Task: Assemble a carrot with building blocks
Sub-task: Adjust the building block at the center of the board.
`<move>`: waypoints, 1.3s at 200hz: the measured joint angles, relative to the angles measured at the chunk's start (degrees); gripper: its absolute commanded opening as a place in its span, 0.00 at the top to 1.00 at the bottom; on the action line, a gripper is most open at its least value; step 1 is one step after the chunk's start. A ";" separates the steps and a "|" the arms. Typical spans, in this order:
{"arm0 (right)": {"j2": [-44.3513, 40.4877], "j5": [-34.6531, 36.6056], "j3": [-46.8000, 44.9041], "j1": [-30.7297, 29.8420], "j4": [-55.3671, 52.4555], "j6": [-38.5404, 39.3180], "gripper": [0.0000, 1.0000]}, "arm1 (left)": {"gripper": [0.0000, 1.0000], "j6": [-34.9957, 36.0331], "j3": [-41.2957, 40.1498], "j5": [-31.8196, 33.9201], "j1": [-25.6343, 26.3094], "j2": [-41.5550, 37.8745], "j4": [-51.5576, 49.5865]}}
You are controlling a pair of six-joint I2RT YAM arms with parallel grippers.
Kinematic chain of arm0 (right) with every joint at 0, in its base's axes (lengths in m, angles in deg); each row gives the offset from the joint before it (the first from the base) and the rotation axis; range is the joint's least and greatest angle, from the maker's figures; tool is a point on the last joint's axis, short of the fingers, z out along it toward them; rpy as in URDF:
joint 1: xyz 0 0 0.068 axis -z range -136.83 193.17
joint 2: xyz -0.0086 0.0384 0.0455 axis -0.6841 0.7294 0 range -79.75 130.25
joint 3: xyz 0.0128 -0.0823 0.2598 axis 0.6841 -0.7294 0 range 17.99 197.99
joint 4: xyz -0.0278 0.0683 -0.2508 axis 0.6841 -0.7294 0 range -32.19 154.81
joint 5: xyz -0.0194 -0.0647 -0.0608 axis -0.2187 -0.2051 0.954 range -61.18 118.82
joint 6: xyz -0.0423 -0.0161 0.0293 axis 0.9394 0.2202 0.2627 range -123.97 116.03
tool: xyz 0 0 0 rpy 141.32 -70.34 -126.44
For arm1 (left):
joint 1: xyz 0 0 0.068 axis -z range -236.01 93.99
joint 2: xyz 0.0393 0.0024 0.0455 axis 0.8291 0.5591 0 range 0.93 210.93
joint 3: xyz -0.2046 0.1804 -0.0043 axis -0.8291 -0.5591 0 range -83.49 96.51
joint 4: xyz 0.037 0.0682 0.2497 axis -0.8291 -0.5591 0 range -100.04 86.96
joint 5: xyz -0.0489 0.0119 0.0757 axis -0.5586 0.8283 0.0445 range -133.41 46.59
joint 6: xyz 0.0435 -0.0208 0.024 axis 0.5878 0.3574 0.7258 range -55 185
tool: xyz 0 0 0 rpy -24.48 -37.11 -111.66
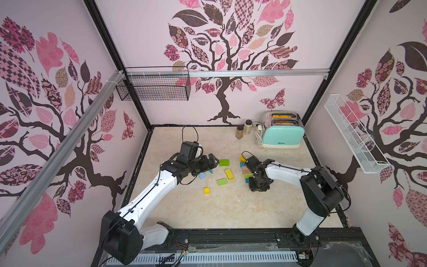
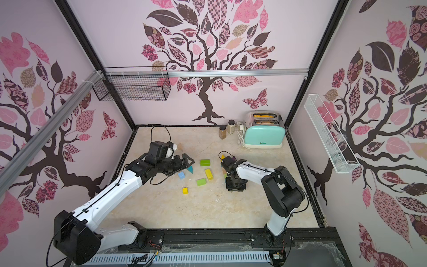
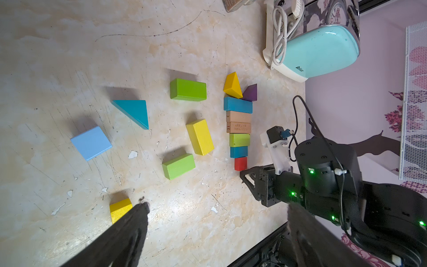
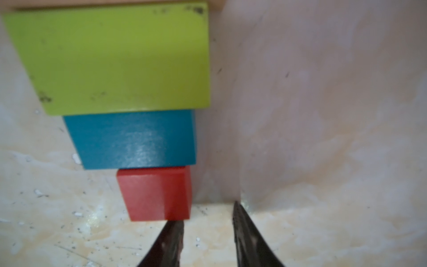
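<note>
A line of building blocks lies on the table in the left wrist view: yellow wedge (image 3: 232,85), purple wedge (image 3: 250,92), teal bar (image 3: 238,105), two tan blocks (image 3: 238,122), green block (image 3: 239,139), teal block (image 3: 238,151), red cube (image 3: 240,163). Loose beside it are two green bars (image 3: 188,89), a yellow bar (image 3: 199,136), a teal wedge (image 3: 135,112), a light blue block (image 3: 91,143) and a yellow cube (image 3: 120,208). My right gripper (image 4: 208,217) is open and empty, one fingertip at the red cube (image 4: 154,194). My left gripper (image 3: 217,207) hovers wide open and empty.
A mint toaster (image 1: 283,136) with its white cord and two spice jars (image 1: 245,129) stand at the back right. A black wire basket (image 1: 154,85) hangs on the back wall. A white mesh shelf (image 1: 353,134) is on the right wall.
</note>
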 measured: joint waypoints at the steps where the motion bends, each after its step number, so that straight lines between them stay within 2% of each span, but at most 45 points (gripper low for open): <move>1: 0.02 0.00 0.02 0.00 0.00 0.00 0.61 | 0.02 0.00 -0.02 0.00 0.00 0.00 0.00; 260: 2.86 0.83 3.65 1.27 0.87 2.08 0.61 | 0.02 0.15 0.00 -0.02 0.00 1.20 0.07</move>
